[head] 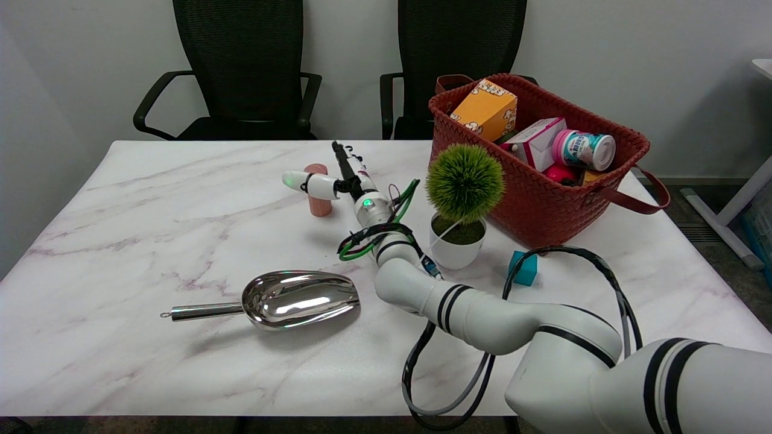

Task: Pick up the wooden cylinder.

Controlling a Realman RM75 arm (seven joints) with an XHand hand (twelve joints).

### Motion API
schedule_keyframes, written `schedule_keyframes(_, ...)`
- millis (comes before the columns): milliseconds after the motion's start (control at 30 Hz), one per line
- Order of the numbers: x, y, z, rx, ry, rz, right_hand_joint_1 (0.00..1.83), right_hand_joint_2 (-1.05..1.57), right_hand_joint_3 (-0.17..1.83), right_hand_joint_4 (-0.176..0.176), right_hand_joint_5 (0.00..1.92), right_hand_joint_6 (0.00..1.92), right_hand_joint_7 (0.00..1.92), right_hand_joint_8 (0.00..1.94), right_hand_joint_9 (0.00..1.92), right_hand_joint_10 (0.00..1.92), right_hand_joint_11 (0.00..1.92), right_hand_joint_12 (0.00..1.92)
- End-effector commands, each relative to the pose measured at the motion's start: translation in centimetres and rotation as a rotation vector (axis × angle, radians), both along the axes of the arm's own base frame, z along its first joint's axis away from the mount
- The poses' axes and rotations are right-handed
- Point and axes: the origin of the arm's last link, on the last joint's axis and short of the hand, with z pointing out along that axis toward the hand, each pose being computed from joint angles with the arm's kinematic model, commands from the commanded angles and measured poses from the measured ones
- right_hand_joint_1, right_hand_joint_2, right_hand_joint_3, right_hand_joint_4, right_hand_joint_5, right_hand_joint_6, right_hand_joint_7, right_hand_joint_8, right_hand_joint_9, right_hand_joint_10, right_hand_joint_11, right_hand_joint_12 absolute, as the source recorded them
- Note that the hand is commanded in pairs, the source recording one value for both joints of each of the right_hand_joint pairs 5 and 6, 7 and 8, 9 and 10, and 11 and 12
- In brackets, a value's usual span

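The right hand [341,175] is spread wide. One finger [310,183] lies across the upright cylinder [318,199], touching it. It grips nothing.

The middle of the wooden cylinder [318,191] is covered by a white finger [310,183] of the right hand [344,178], but it is not gripped. The arm is cut off at the lower right corner of the frame. The chairs [241,66] are cropped by the top edge. Several items in the basket [543,199] are hidden behind its wall, and their labels cannot be read.
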Motion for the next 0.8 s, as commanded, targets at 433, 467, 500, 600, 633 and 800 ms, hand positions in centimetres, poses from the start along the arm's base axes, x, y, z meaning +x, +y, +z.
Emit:
schedule_keyframes(433, -1.4, 0.3, 0.3, -0.003, -0.070, -0.049, 0.98, 0.75, -0.17, 0.000, 0.00, 0.00, 0.00, 0.00, 0.00, 0.00, 0.11, 0.11)
schedule_keyframes(467, -1.5, 0.3, 0.3, -0.004, -0.070, -0.052, 0.98, 0.75, -0.17, 0.000, 0.00, 0.00, 0.00, 0.00, 0.00, 0.00, 0.11, 0.11)
schedule_keyframes(500, -1.6, 0.4, 0.3, -0.005, -0.069, -0.055, 0.98, 0.75, -0.17, 0.000, 0.00, 0.00, 0.00, 0.00, 0.00, 0.00, 0.11, 0.11)
schedule_keyframes(600, -1.7, 0.4, 0.2, -0.007, -0.067, -0.060, 0.98, 0.76, -0.17, 0.000, 0.00, 0.00, 0.00, 0.00, 0.02, 0.02, 0.10, 0.10)
schedule_keyframes(633, -1.7, 0.4, 0.2, -0.007, -0.066, -0.060, 0.97, 0.77, -0.17, 0.000, 0.00, 0.00, 0.00, 0.00, 0.04, 0.04, 0.11, 0.11)
schedule_keyframes(800, -2.0, 0.5, 0.3, -0.009, -0.062, -0.068, 0.97, 0.83, -0.17, 0.000, 0.00, 0.00, 0.00, 0.00, 0.17, 0.17, 0.16, 0.16)
